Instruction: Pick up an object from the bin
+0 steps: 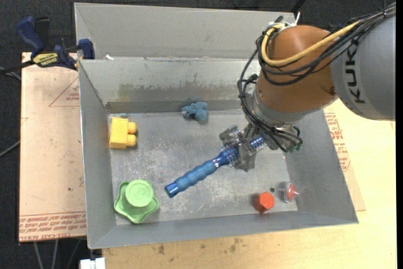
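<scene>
My gripper (238, 150) is low in the right half of the bin, open. Its fingers (229, 136) stand on either side of the upper right end of a long blue ribbed stick (196, 176). The stick lies slanted on the bin floor, its other end pointing down-left toward the front. A small red cap-like piece (264, 201) and a small clear piece with red (288, 191) lie in front of the gripper near the front right wall.
A green round lobed lid (135, 201) sits in the front left corner. Against the left wall rests a yellow toy block (121, 134), and a small blue-grey lump (196, 112) lies by the back wall. The arm's orange cover hangs over the right side.
</scene>
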Available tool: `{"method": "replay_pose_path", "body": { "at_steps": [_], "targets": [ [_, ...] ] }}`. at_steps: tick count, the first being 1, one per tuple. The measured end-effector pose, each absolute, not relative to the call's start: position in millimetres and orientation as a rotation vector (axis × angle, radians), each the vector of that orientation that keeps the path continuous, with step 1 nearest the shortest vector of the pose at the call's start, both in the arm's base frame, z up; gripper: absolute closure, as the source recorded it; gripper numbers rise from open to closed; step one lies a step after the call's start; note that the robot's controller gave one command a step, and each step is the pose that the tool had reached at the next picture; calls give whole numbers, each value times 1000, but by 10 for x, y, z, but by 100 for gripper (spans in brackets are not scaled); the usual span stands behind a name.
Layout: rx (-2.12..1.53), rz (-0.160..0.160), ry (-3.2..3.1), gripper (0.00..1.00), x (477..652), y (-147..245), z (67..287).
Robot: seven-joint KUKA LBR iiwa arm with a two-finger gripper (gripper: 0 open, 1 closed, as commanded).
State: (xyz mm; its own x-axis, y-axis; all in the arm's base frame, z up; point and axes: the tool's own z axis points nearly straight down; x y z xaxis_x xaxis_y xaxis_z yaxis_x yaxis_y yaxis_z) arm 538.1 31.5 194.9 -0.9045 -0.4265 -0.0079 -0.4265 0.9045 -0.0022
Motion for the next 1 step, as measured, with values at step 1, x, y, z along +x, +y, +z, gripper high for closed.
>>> {"method": "replay_pose_path", "body": {
  "at_steps": [1],
  "targets": [
    [-819,-3,3020,100,5665,331,2705]
  ]
}}
